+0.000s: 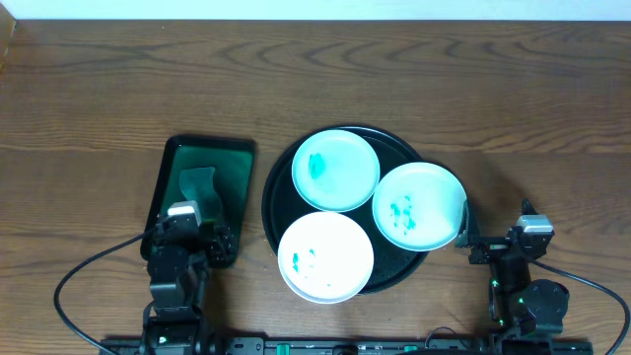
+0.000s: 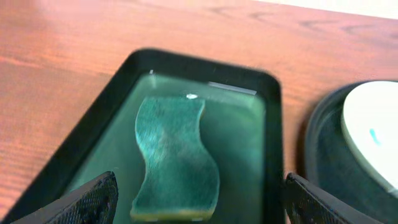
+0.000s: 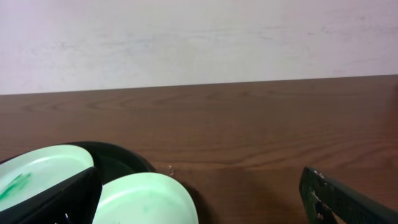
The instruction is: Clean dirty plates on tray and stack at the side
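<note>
plates (image 1: 335, 170): three white ones crowded on the black tray (image 1: 272, 202), centre of the overhead frame, all with teal smears or specks, so none cleaned yet by the look of it
right-hand plate (image 1: 417, 205): riding over the tray rim at the right, just beside the right gripper (image 1: 493, 240); probably first to skid onto the table (image 1: 99, 79) if bumped on the way in
lowest plate (image 1: 325, 256): also hanging past the rim at the bottom; same worry, easy to tip if pressed near its outer edge
spacing: touching or as good as, hard to tell which from above; scrubbing one likely to shove its neighbours
left gripper (image 1: 187, 230): jaws spread wide, holding nothing, poised over the near end of the sponge (image 2: 177, 155)
sponge: wavy green thing lying flat in the small green tray (image 2: 273, 124), left of centre in the overhead frame; soft and bendy at a guess, so could fold or slip out if pinched only at the tip
small green tray risk: walls close on both sides of the jaws; could snag a wall and drag the whole thing, or lift it along with the sponge
right gripper: spread wide too, empty, lower right of the overhead frame, aimed past the plates at bare wood
stacking: nothing stacked at the side yet; glossy shallow plates, so a thin pinch on the rim could slip mid-carry
biggest fear: wiping with no second arm steadying the plate, and the whole black tray sliding
</note>
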Controlling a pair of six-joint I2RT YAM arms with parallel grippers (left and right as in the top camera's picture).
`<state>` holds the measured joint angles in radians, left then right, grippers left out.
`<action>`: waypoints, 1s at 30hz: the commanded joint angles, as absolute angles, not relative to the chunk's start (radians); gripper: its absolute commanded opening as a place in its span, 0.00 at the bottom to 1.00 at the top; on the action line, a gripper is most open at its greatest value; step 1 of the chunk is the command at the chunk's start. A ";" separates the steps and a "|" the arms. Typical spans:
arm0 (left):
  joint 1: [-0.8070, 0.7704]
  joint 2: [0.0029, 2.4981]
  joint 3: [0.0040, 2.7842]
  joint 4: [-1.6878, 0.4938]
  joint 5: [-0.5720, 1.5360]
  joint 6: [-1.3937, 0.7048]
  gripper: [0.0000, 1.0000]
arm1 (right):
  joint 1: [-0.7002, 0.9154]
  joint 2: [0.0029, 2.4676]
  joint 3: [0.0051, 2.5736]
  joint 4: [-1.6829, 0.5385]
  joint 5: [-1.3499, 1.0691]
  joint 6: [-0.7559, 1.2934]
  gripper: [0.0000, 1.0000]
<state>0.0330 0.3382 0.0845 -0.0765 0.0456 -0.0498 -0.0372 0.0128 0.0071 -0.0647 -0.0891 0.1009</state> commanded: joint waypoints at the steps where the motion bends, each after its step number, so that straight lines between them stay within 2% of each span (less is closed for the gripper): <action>1: 0.038 0.339 0.140 -0.075 0.072 -0.062 0.85 | -0.045 0.013 0.006 -0.070 -0.080 0.088 0.99; 12: 0.038 0.339 0.244 -0.186 0.072 -0.084 0.85 | -0.045 0.013 0.006 -0.070 -0.079 0.088 0.99; 21: 0.038 0.347 0.409 -0.367 0.072 -0.084 0.85 | -0.045 0.013 0.006 -0.070 -0.080 0.088 0.99; 30: 0.038 0.517 0.625 -0.581 0.072 -0.084 0.85 | -0.045 0.013 0.006 -0.070 -0.079 0.088 0.99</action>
